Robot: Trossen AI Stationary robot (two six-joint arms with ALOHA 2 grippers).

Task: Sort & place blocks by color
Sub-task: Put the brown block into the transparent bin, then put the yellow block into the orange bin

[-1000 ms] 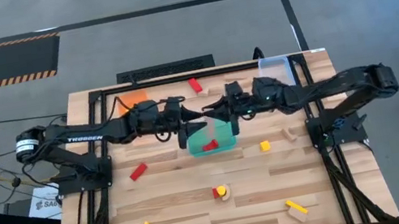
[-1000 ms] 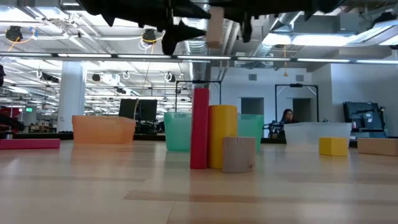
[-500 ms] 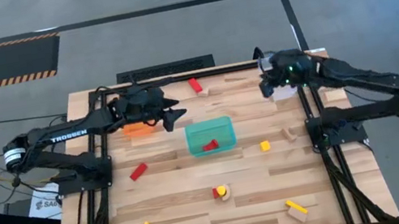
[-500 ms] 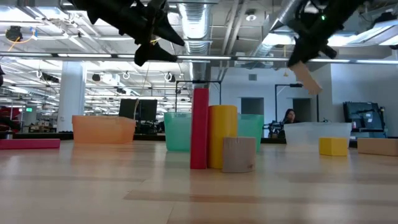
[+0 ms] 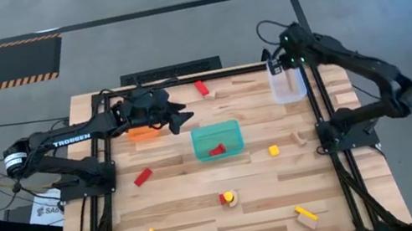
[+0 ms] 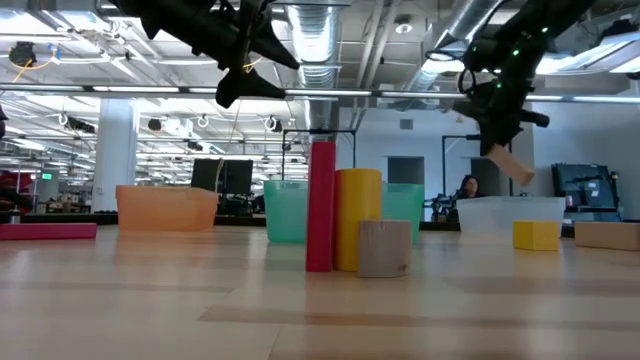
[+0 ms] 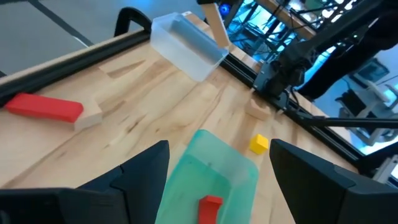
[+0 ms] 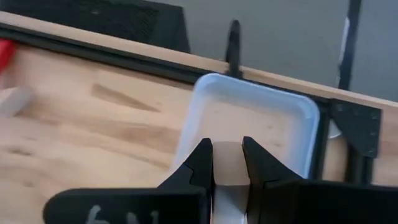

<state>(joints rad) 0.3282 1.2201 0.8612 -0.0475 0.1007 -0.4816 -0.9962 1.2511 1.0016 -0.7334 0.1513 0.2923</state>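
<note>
Right end effector point(image 5: 284, 60) hangs over the clear tray point(image 5: 280, 90) at the far right corner of the desk point(image 5: 189, 212), fingers clamped on a pale wood block point(image 8: 227, 163). I judge the step in hand to be delivery of that block; next I need to lower it and let go so it lands inside the tray walls. Left end effector point(image 5: 183, 119) hovers with fingers apart between the orange tray point(image 5: 141, 132) and the teal tray point(image 5: 217, 140), holding nothing. Other blocks lie scattered nearer me, unsorted.
</note>
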